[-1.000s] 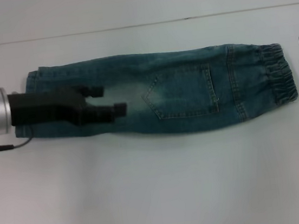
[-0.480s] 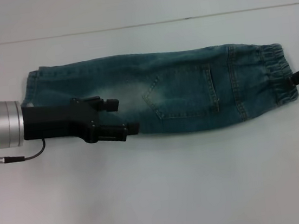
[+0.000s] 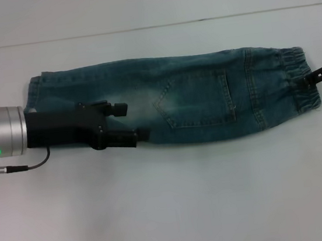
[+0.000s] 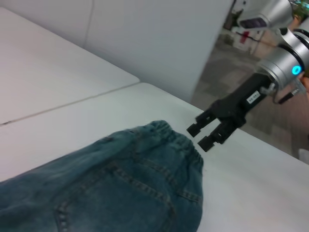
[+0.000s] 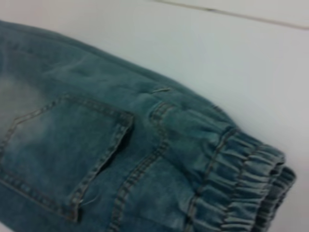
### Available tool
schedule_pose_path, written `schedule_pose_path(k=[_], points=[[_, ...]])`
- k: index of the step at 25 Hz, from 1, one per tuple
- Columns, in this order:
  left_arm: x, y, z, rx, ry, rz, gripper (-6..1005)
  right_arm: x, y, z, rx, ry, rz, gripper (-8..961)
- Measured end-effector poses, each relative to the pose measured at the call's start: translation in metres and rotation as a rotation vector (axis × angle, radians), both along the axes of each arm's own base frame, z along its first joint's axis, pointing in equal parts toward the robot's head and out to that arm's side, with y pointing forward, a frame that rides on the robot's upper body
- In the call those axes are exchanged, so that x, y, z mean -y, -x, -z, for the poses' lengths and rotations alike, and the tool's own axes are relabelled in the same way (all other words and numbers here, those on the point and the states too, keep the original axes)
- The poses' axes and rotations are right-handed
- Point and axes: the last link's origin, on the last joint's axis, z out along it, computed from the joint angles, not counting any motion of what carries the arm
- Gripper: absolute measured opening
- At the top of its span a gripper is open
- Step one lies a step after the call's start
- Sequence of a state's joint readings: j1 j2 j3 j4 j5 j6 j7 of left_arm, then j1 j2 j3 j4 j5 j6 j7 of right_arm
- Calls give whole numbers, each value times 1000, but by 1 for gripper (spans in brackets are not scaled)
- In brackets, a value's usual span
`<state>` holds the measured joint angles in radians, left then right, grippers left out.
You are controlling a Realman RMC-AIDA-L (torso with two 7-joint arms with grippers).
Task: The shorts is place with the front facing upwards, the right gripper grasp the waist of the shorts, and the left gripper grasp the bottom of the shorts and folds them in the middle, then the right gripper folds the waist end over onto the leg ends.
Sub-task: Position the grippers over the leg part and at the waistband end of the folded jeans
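Blue denim shorts lie flat and folded lengthwise on the white table. The back pocket faces up, the elastic waist is at the right and the leg ends are at the left. My left gripper hovers open over the leg half, holding nothing. My right gripper reaches in from the right edge, right at the waistband. The left wrist view shows the right gripper open just beyond the waist. In the right wrist view the waistband and pocket fill the frame.
A seam line runs across the table behind the shorts. Bare white tabletop stretches in front of the shorts. In the left wrist view, the table's far edge and the floor beyond it show behind the right arm.
The right gripper came in from the right edge and moved down toward the waistband. The left gripper slid right over the legs, then held almost still.
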<state>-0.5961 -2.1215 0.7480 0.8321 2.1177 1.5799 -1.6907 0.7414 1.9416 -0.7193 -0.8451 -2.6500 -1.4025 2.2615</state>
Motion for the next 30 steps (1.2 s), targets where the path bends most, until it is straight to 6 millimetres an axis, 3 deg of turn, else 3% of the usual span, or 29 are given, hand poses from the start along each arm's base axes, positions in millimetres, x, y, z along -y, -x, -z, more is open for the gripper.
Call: schedule_pose_path(k=[19,30], points=[[-2,4,2,2,-27,-28,932,-2,-12,31,-3,-6,-37,942],[-2,3,2,6,-27,-31,933,-5,-15,37,-22,-43,-52,942]])
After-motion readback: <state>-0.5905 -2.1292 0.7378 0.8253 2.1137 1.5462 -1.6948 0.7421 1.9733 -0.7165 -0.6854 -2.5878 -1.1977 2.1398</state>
